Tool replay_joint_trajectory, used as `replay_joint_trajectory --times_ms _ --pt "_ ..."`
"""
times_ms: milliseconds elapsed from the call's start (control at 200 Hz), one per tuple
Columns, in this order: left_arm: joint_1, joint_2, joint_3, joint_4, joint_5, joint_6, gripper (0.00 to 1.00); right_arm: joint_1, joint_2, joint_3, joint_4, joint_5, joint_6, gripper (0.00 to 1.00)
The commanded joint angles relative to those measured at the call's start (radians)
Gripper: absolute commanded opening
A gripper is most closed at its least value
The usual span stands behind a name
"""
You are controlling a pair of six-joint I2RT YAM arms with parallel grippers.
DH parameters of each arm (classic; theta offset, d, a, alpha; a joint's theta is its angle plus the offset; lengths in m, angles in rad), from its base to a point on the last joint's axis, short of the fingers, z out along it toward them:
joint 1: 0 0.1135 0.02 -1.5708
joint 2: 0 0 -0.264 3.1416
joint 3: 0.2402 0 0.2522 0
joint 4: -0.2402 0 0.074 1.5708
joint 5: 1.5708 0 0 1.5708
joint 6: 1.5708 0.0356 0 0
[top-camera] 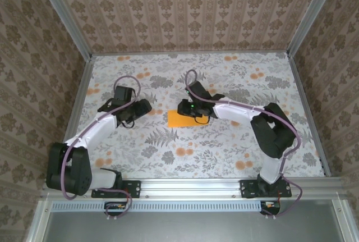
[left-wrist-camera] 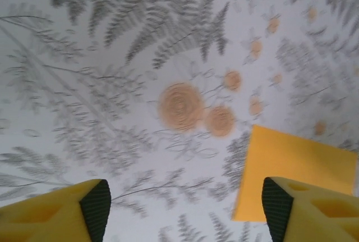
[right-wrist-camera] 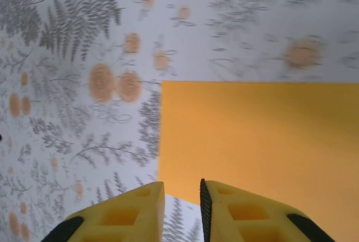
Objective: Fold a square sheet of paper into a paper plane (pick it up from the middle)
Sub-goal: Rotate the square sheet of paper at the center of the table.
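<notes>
The square sheet of paper (top-camera: 178,120) lies flat near the middle of the tabletop (top-camera: 224,152), with an arm at either side, so each can reach an edge. The jaws of the left arm (top-camera: 104,125) stand wide apart and empty, just beside the sheet's corner. Those of the right arm (top-camera: 241,112) hover over the sheet's edge, only narrowly apart and gripping nothing — a slim gap probably suits such thin paper.
</notes>
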Motion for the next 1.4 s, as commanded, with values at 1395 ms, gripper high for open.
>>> replay_joint_trajectory --times_ms 1395 --pt "0.051 -0.051 -0.035 -0.094 0.191 0.161 1.00 0.151 -0.178 -0.192 -0.367 0.370 0.137 0.48"
